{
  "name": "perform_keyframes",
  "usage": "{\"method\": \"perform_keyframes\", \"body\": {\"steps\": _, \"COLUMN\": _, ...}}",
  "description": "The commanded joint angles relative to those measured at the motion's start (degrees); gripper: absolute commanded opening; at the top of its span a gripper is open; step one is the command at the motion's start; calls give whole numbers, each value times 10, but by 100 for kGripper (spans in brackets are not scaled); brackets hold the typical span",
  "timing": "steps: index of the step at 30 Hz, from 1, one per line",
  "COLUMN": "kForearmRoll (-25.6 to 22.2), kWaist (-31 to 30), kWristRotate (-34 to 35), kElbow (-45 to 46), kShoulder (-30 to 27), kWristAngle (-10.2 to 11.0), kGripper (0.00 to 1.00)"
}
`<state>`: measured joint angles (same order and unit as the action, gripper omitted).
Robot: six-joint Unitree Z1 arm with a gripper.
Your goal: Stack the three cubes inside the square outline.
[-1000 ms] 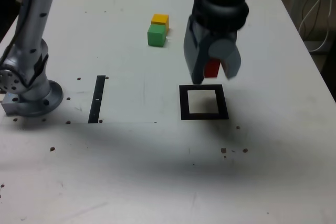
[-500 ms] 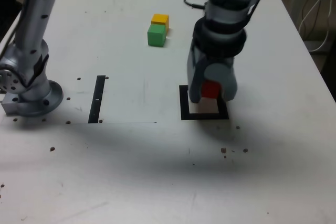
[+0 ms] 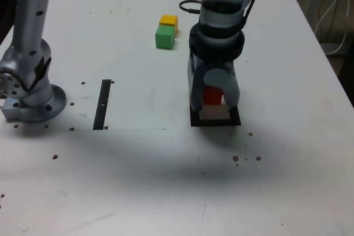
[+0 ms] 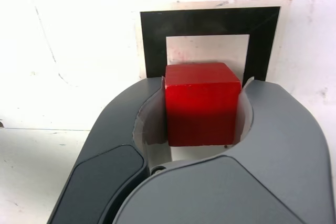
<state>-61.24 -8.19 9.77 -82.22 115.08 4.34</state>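
Sliding toward nine o'clock in the exterior view since the last frame, my gripper (image 3: 214, 106) has brought the red cube (image 3: 212, 96) with it, and now they're over the square outline (image 3: 215, 122)! Jaws are closed on that cube, one finger on each side. From this end I can't tell whether its underside is touching the white centre or hanging above it. Gripper and cube cover the outline's twelve o'clock edge in the exterior view; on the wrist view, cube and fingers blot out much of the rest. Out at eleven o'clock from the outline, in the exterior view, sits the green cube (image 3: 165, 37), partly hiding the yellow cube (image 3: 168, 19) at its one o'clock. Whether those two touch, I can't make out. Over at nine o'clock from the outline lies the black strip (image 3: 102, 104).
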Motion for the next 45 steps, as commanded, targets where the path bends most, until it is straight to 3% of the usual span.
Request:
{"method": "perform_keyframes", "body": {"steps": 1, "kForearmRoll": 10, "kWaist": 1, "kWristRotate": 3, "kElbow": 5, "kShoulder": -4, "kWristAngle": 0, "kGripper": 25}}
{"method": "perform_keyframes", "body": {"steps": 10, "kForearmRoll": 62, "kWaist": 1, "kWristRotate": 5, "kElbow": 34, "kShoulder": 3, "kWristAngle": 6, "kGripper": 26}}
{"method": "perform_keyframes", "body": {"steps": 17, "kForearmRoll": 62, "kWaist": 1, "kWristRotate": 16, "kElbow": 41, "kShoulder": 3, "kWristAngle": 23, "kGripper": 31}}
{"method": "perform_keyframes", "body": {"steps": 20, "kForearmRoll": 60, "kWaist": 1, "kWristRotate": 18, "kElbow": 41, "kShoulder": 2, "kWristAngle": 27, "kGripper": 45}}
{"method": "perform_keyframes", "body": {"steps": 24, "kForearmRoll": 57, "kWaist": 1, "kWristRotate": 18, "kElbow": 44, "kShoulder": -1, "kWristAngle": 31, "kGripper": 81}}
{"method": "perform_keyframes", "body": {"steps": 27, "kForearmRoll": 52, "kWaist": 1, "kWristRotate": 18, "kElbow": 48, "kShoulder": -6, "kWristAngle": 33, "kGripper": 99}}
{"method": "perform_keyframes", "body": {"steps": 35, "kForearmRoll": 19, "kWaist": 1, "kWristRotate": 14, "kElbow": 47, "kShoulder": -21, "kWristAngle": 34, "kGripper": 100}}
{"method": "perform_keyframes", "body": {"steps": 39, "kForearmRoll": -13, "kWaist": 2, "kWristRotate": 4, "kElbow": 41, "kShoulder": -40, "kWristAngle": 45, "kGripper": 100}}
{"method": "perform_keyframes", "body": {"steps": 45, "kForearmRoll": -52, "kWaist": 27, "kWristRotate": -80, "kElbow": 16, "kShoulder": -54, "kWristAngle": 62, "kGripper": 100}}
